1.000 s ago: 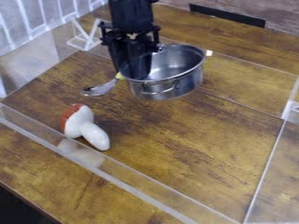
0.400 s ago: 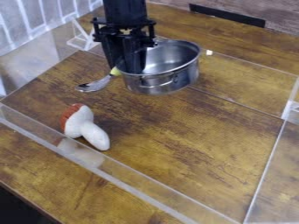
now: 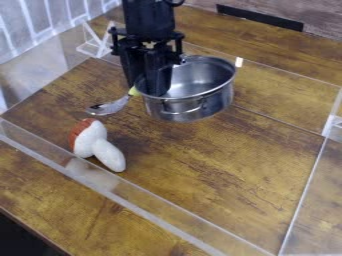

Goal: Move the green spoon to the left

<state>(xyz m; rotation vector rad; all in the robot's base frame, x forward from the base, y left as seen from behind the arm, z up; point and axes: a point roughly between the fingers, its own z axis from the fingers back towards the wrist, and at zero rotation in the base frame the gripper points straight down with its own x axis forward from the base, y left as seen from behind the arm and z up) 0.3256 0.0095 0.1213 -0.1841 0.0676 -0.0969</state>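
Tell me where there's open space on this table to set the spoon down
Bare wood lies right of the white toy and below the steel pot, out to the clear wall. Another strip runs left of the green spoon. It's crowded where the claw, spoon and pot meet.

Black boxy arm (image 3: pixel 147 20) with a dark, long-fingered tool (image 3: pixel 144 82).

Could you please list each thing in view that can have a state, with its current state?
gripper: pointing down, closed on the green spoon's handle.
green spoon: held by the handle, silver bowl low near the table, beside the pot.
steel pot: upright, empty.
white toy with red cap: lying on its side, untouched.
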